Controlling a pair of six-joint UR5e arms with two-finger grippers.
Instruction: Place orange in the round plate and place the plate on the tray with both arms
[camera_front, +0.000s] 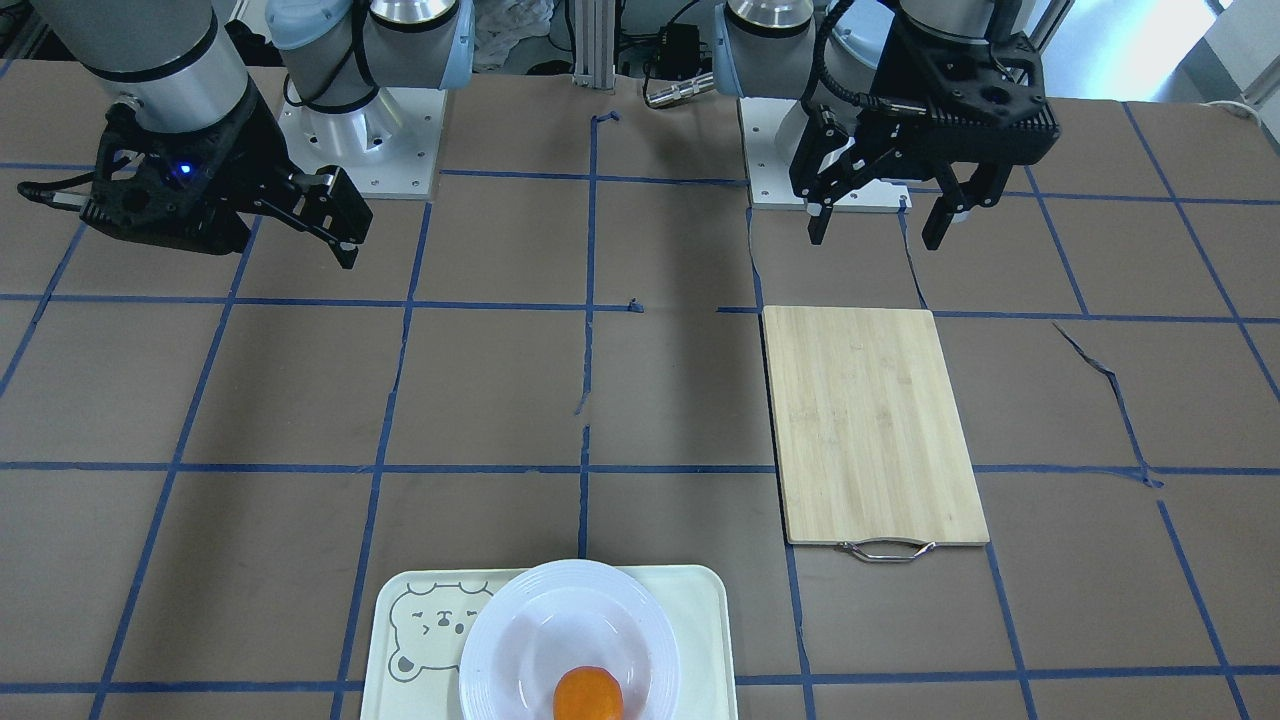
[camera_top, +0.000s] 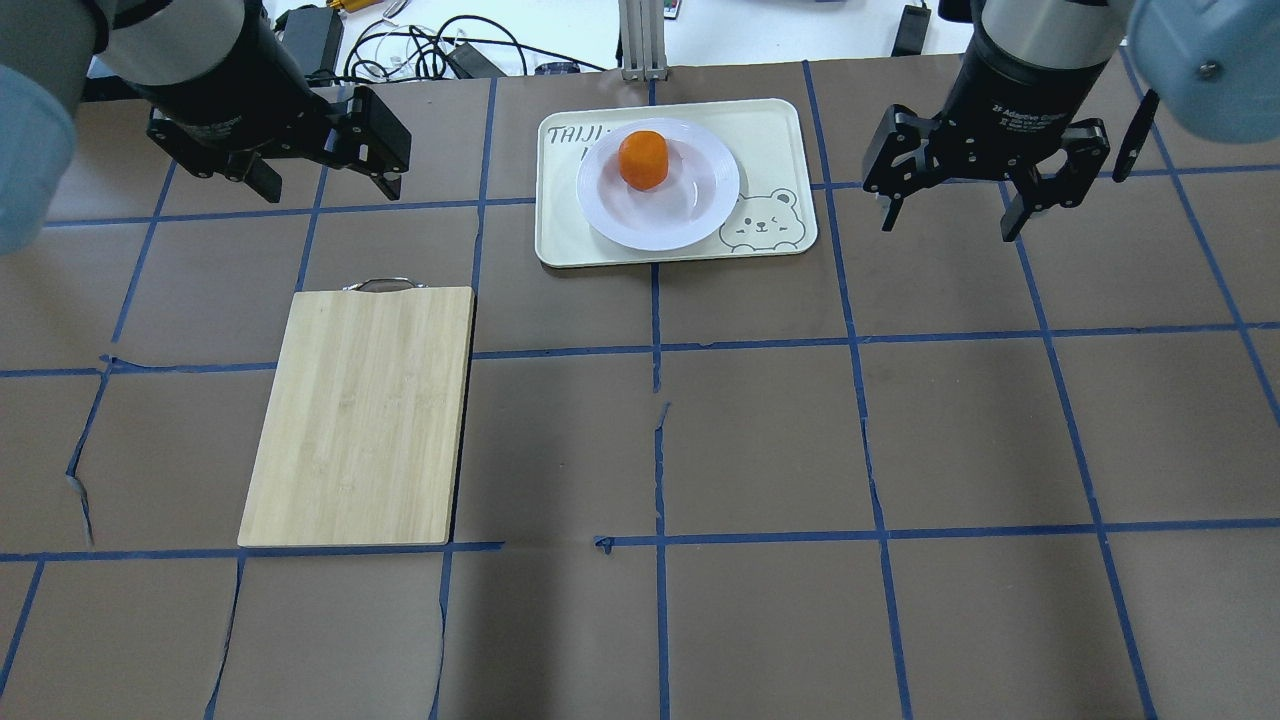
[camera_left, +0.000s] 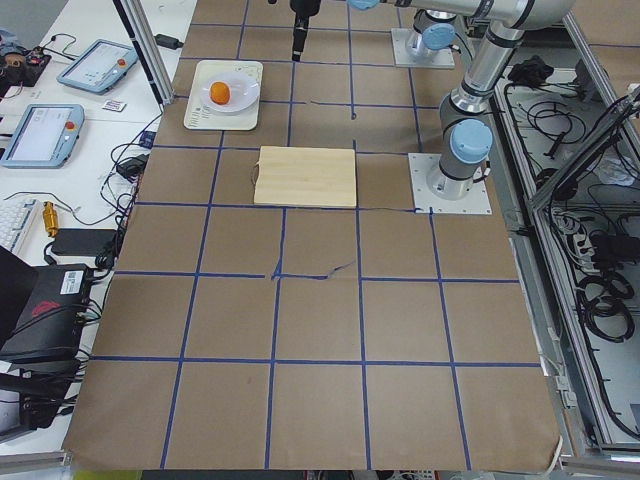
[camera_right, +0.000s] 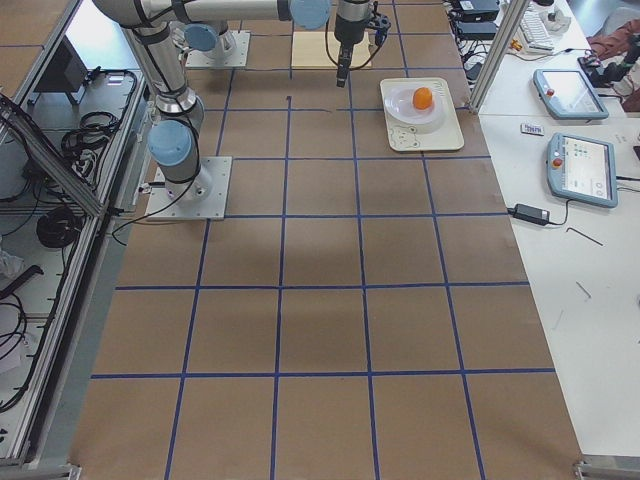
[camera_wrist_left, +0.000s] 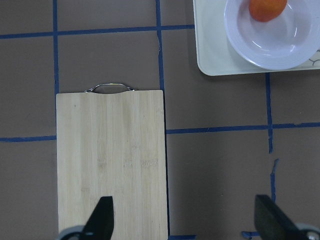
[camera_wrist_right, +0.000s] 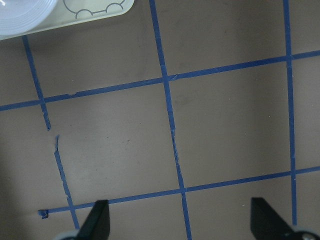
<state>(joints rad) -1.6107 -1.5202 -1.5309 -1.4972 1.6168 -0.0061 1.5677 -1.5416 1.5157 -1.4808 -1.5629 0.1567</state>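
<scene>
The orange (camera_top: 642, 158) lies in the white round plate (camera_top: 695, 200), toward its far side. The plate rests on the cream tray (camera_top: 775, 140) with the bear face, at the table's far middle; both also show in the front view, orange (camera_front: 588, 695), plate (camera_front: 535, 630), tray (camera_front: 695, 600). My left gripper (camera_top: 328, 188) hangs open and empty above the table, left of the tray and apart from it. My right gripper (camera_top: 950, 220) hangs open and empty to the tray's right. The left wrist view shows the orange (camera_wrist_left: 267, 7) and plate (camera_wrist_left: 272, 47) at its top right.
A wooden cutting board (camera_top: 360, 410) with a metal handle (camera_top: 380, 285) lies on my left side, nearer than the tray. Blue tape lines grid the brown table cover. Cables and tablets lie beyond the table's far edge.
</scene>
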